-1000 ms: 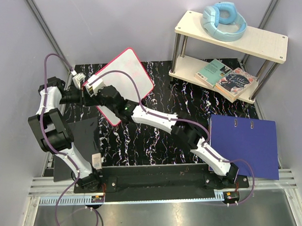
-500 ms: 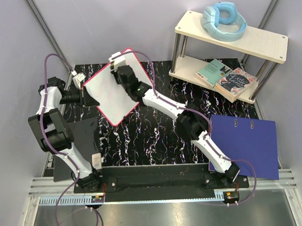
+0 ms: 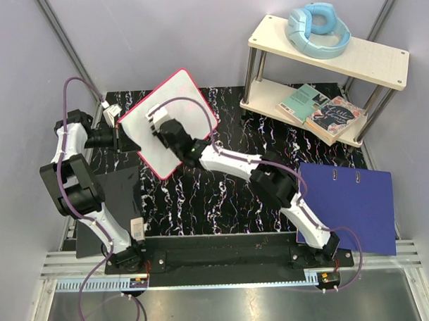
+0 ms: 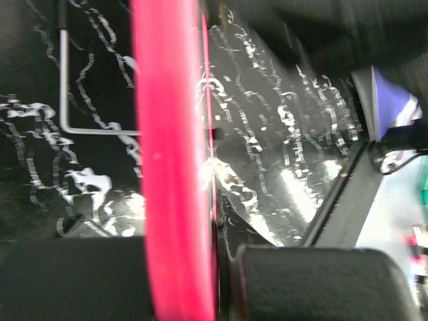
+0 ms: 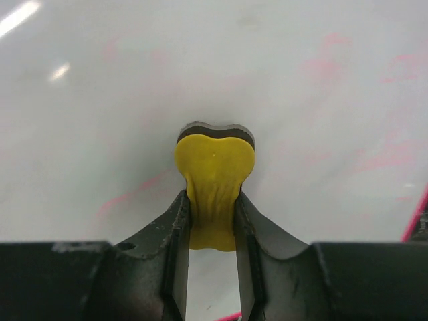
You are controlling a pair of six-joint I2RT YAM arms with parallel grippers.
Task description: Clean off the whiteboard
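The whiteboard (image 3: 192, 98), white with a red-pink rim, is held tilted above the marbled black table. My left gripper (image 3: 124, 139) is shut on its left edge; the left wrist view shows the red rim (image 4: 170, 167) clamped between the black fingers of the left gripper (image 4: 194, 274). My right gripper (image 3: 156, 129) is over the board's middle-left. In the right wrist view the right gripper (image 5: 214, 204) is shut on a yellow eraser pad (image 5: 214, 170), whose dark underside presses on the whiteboard (image 5: 321, 100). Faint pink smears (image 5: 130, 195) show on the surface.
A blue folder (image 3: 346, 205) lies at the right front. A black flat panel (image 3: 116, 195) lies at the left front under the left arm. A two-tier wooden shelf (image 3: 369, 60) at the back right holds blue headphones (image 3: 317, 30) and books (image 3: 324, 113).
My right gripper with the eraser swept from the board's left corner up to its top edge, then came back down to the middle-left. The board's tilt shifted slightly; the left gripper kept its hold.
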